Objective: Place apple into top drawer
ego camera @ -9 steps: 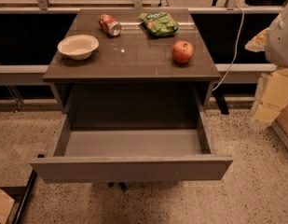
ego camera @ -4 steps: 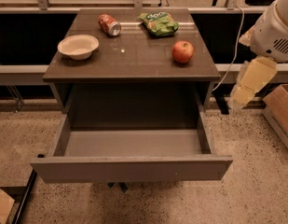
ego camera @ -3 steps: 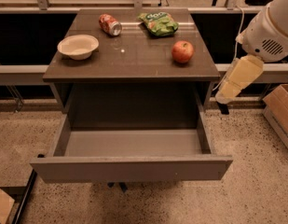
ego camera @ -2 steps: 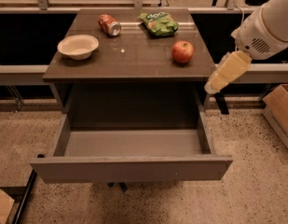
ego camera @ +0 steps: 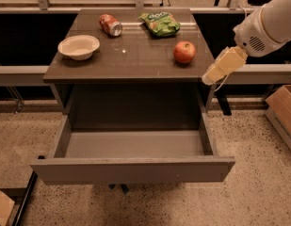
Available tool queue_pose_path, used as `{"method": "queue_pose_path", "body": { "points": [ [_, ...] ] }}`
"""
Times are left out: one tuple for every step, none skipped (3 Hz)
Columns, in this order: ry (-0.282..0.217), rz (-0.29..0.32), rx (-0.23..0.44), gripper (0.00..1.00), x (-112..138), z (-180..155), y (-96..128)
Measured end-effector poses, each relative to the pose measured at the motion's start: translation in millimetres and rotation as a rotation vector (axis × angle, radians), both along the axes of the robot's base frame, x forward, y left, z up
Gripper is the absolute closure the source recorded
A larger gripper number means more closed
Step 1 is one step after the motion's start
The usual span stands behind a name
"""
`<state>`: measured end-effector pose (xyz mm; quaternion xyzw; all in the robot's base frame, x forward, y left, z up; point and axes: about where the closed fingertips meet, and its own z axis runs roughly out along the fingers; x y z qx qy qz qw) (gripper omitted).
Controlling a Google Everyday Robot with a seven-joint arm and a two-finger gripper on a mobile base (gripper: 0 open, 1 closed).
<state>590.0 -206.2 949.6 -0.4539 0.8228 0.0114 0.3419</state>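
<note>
Pincer [ego camera: 209, 77] angled down, right of apple [ego camera: 184, 52]

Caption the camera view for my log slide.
Hand hovers at the cabinet's right edge, near the apple on top; top drawer stands open below.

Red-orange apple [ego camera: 184, 52], grey drawer [ego camera: 133, 144], white bowl [ego camera: 78, 46], green bag [ego camera: 160, 23], cream claw [ego camera: 208, 78] right of brown tabletop [ego camera: 135, 62]

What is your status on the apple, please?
Gripper at right edge of cabinet top, off the apple. Apple on top, untouched. Top drawer open. Chip bag behind apple, not blocking.
</note>
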Motion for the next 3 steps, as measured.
{"method": "queue_pose_path", "body": {
  "points": [
    [0.001,-0.012,0.007,0.00,-1,-2,0],
    [-0.042,-0.084,0.126,0.00,18,-19,8],
    [-0.102,-0.107,0.191,0.00,49,-18,15]
  ]
}}
